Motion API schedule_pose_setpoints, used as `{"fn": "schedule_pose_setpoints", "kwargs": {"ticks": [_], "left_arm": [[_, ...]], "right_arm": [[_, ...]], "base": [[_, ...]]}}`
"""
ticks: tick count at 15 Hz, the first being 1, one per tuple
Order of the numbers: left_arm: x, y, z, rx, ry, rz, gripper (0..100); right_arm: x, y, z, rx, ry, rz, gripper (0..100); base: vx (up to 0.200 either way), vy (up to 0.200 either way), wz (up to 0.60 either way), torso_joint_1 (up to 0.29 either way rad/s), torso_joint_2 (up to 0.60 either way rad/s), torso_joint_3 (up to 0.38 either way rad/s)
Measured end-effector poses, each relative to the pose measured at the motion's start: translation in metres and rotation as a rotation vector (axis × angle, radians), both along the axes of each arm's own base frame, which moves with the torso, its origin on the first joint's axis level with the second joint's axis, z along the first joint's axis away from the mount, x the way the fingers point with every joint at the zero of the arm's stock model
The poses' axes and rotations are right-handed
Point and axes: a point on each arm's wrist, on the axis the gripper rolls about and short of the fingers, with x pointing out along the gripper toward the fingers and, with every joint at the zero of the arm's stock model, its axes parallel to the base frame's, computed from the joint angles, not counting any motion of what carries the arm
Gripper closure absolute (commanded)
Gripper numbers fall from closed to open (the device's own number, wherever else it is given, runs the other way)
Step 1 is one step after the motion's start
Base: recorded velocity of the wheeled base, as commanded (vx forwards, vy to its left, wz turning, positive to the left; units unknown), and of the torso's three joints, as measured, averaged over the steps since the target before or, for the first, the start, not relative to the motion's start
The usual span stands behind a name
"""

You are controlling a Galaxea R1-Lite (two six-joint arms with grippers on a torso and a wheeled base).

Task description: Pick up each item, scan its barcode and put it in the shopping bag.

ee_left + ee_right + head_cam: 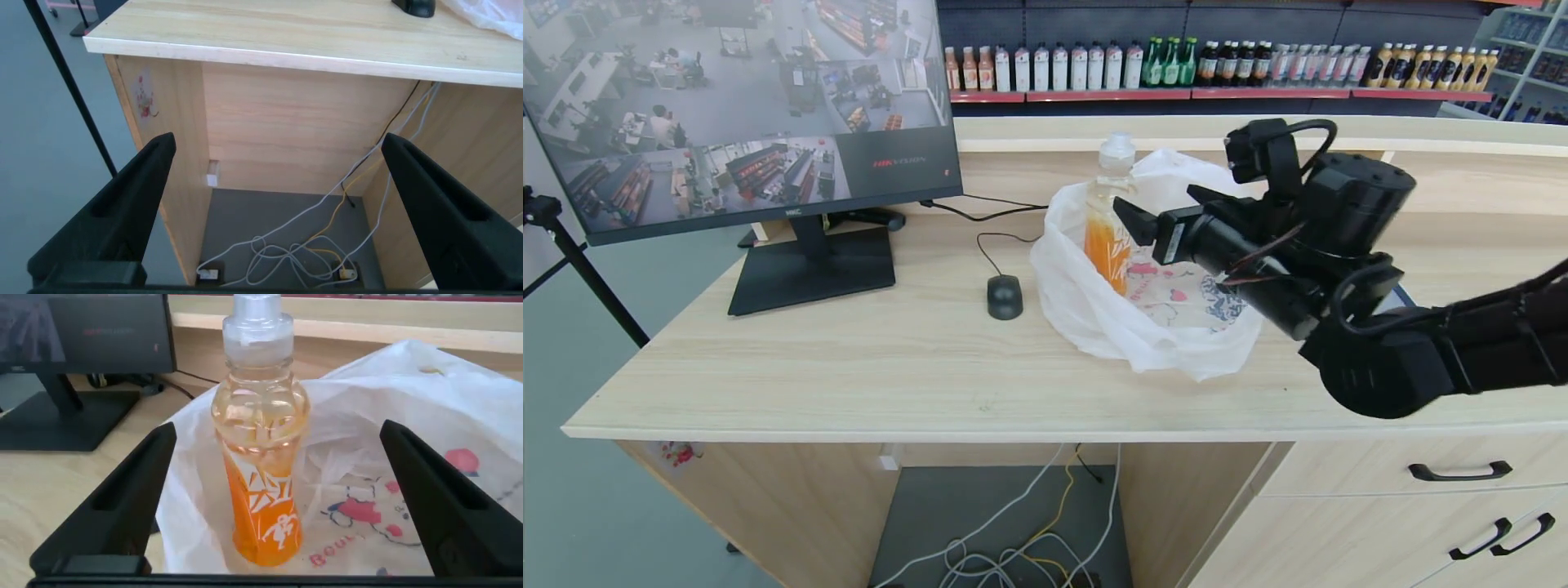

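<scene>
Now our right arm reaches left over the tabletop (849, 367), its right gripper (1168, 208) just right of the orange bottle (1107, 237), jaws spread wide. The bottle stands upright inside the white shopping bag (1094, 318). Our left gripper (278, 147) hangs low before the tabletop's near edge, jaws wide.

Camera setup.
Head looks down on counter (849, 367); right wrist close on shopping bag (466, 408), shared with head; left wrist low, facing under counter.
</scene>
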Motion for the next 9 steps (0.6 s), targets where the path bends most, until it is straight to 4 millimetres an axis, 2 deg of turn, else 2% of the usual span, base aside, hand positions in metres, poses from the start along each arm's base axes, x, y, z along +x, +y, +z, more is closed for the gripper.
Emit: {"fn": "schedule_pose_setpoints", "kwargs": {"ticks": [6, 9], "left_arm": [[0.000, 0.000, 0.000, 0.004, 0.000, -0.001, 0], [0.000, 0.000, 0.000, -0.001, 0.000, -0.001, 0]], "right_arm": [[-0.091, -0.037, -0.030, 0.061, -0.092, -0.021, 0], [-0.111, -0.047, -0.034, 0.060, -0.114, -0.022, 0]], "base": [[0.000, 0.000, 0.00, 0.000, 0.00, 0.000], [0.000, 0.000, 0.00, 0.000, 0.00, 0.000]]}}
